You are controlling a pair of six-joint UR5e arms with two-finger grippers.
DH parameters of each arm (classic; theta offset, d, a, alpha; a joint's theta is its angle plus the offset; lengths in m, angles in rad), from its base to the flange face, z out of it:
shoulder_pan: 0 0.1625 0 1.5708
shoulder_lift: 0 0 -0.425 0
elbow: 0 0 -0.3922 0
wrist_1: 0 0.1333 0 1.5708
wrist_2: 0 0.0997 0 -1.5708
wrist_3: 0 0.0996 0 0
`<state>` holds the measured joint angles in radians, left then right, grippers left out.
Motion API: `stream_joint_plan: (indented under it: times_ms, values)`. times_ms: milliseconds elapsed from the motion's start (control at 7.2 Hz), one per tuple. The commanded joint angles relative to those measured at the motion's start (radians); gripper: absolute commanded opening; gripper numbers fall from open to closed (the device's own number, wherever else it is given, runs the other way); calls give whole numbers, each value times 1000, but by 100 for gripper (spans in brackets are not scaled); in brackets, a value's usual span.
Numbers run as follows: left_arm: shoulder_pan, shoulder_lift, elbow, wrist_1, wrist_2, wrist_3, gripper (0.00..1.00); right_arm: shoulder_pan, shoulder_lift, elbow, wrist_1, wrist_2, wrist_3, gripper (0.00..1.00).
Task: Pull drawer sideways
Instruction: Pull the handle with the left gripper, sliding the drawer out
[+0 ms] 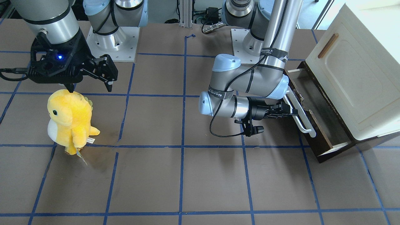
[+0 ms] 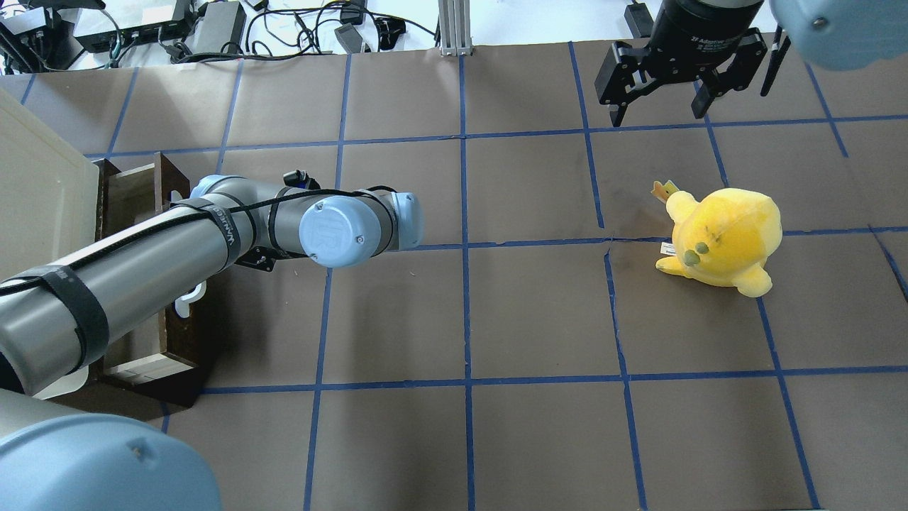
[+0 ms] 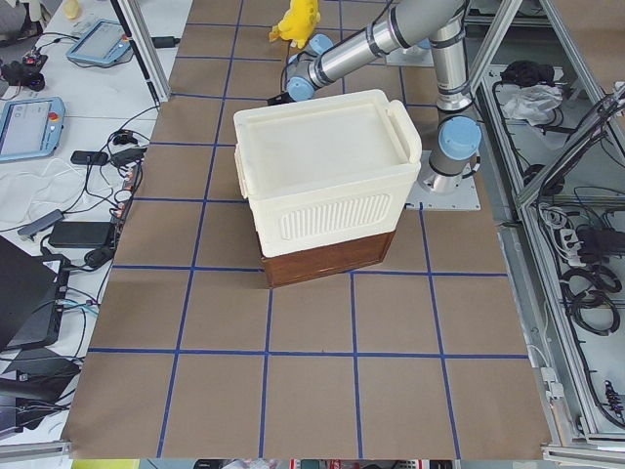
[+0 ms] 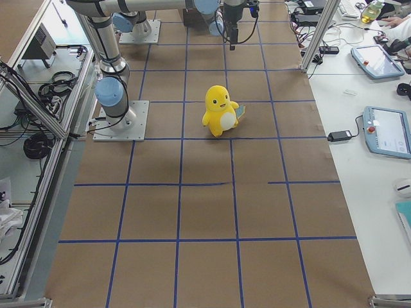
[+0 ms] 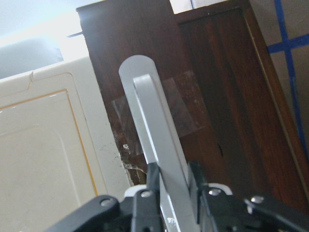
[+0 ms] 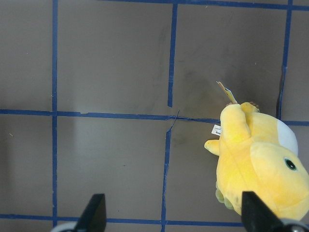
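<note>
White bar handle [image 5: 149, 111] sat pinched between the narrowed fingers of my left end effector [image 5: 173, 173], low in the wrist frame. Beyond it, at the right of the front-facing frame, the drawer [image 1: 328, 125] stood partly out of its cream cabinet [image 1: 359, 78] with its floor showing. I judged the pull begun, with travel left. Farther off, upper left, my right end effector [image 1: 90, 87] hung wide open, empty, over the surface [image 1: 187, 175].

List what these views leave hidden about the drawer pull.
Left gripper: under the left arm in the overhead view, with most of the handle.
Drawer: front behind the cabinet in the exterior left view; its back end under the cabinet in the front-facing view.
Handle's other end: cut off at the left wrist view's bottom edge.
</note>
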<state>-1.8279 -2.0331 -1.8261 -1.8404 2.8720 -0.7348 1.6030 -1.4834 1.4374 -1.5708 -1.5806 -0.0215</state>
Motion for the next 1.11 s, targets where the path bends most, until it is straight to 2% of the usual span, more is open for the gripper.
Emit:
stream_joint_plan:
  times_ms: [0,694,972]
  values:
    - [-16,-1,2,3,1,0,22,0,0,0,0,1,0,100]
    - [-34,-2,11,1,1,0,23,0,0,0,0,1,0,100]
    - [-33,-1,11,0,4,0,39,0,0,0,0,1,0,100]
